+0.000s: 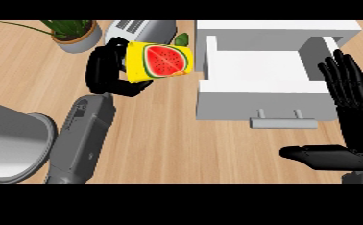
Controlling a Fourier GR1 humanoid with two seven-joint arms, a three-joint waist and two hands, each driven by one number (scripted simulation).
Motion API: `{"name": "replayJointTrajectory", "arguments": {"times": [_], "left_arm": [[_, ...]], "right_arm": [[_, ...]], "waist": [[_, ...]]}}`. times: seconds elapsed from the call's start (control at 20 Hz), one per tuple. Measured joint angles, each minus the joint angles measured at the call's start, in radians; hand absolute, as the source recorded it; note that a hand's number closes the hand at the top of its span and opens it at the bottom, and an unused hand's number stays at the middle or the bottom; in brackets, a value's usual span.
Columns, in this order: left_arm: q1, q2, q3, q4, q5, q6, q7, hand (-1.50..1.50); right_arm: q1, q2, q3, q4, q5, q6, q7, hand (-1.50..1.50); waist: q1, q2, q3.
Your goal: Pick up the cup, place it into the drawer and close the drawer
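Far left: a grey metal bowl (21,142) sits at the counter's edge, right beside my left forearm.
Back left: a potted plant (74,36) stands behind my forearm.
Left hand: my left hand (106,72) is curled round the cup, fingers and thumb wrapping its side so I can carry it.
Cup: the yellow cup (159,61), watermelon print showing, is tipped in my grasp in front of the toaster (142,29), just left of the drawer.
Drawer: the white drawer (227,106) is pulled open, handle (284,120) towards me, ready to take the cup.
Right hand: my right hand (340,99) rests at the right edge, fingers straight and upward, holding nothing. It looks handy for the closing push.
Next, I judge: carry the cup rightward over the drawer's wall.
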Motion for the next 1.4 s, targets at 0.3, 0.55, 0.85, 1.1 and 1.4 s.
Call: {"name": "replayJointTrajectory", "arguments": {"times": [0.3, 0.55, 0.85, 1.1, 1.4], "left_arm": [[-0.106, -0.033, -0.1, -0.13, 0.0, 0.13, 0.187, 1.5], [-0.243, -0.04, -0.16, -0.123, -0.002, 0.246, 0.308, 1.5], [-0.398, -0.043, -0.233, -0.003, 0.044, 0.373, 0.357, 1.5], [-0.498, -0.044, -0.279, 0.136, 0.125, 0.432, 0.367, 1.5], [-0.577, -0.044, -0.356, 0.292, 0.22, 0.475, 0.339, 1.5]], "right_arm": [[-0.022, -0.015, -0.029, 0.032, -0.022, 0.012, -0.009, -1.5], [0.006, -0.013, -0.029, 0.012, -0.024, 0.023, -0.021, -1.5], [-0.013, -0.027, -0.045, 0.025, -0.041, 0.038, -0.014, -1.5], [-0.007, -0.03, -0.044, 0.001, -0.055, 0.049, 0.001, -1.5], [-0.036, -0.038, -0.051, 0.028, -0.057, 0.055, -0.008, -1.5]], "waist": [[-0.008, 0.003, 0.0], [-0.018, 0.006, -0.001], [-0.028, 0.009, -0.001], [-0.04, 0.012, -0.001], [-0.05, 0.016, -0.001]]}}
